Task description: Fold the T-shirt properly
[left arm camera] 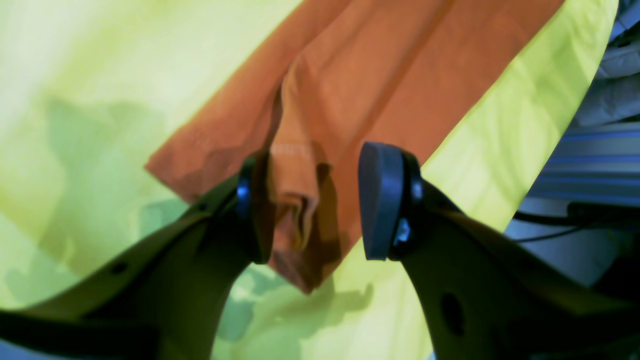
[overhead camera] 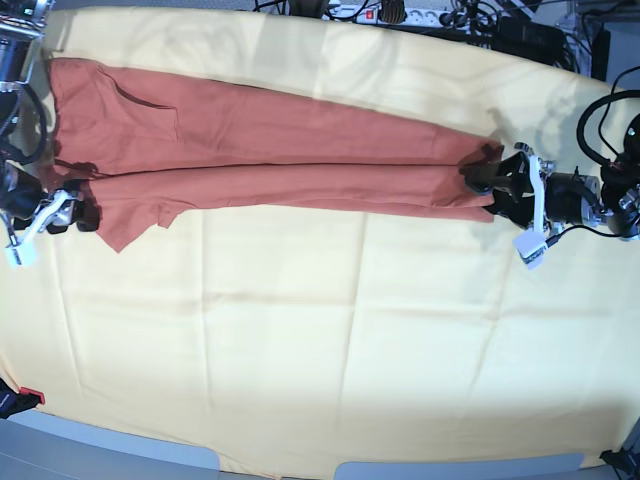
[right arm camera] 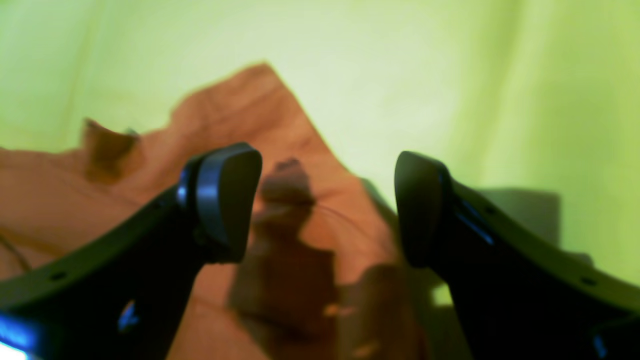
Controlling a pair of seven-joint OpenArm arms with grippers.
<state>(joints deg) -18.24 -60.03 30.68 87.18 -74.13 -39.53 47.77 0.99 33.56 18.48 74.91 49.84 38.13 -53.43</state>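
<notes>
While the T-shirt [overhead camera: 270, 160] lies long and flat, the left gripper [left arm camera: 312, 200] and right gripper [right arm camera: 327, 205] sit open at its two ends.

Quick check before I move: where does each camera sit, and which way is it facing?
Left wrist: behind the left tool, looking along its open fingers at a bunched shirt end on the cloth.
Right wrist: behind the right tool, open over the shirt's other end.
Base: overhead, looking down on the whole cloth, both tools at the shirt's ends.
Shared: the shirt and cloth show in all three.
</notes>
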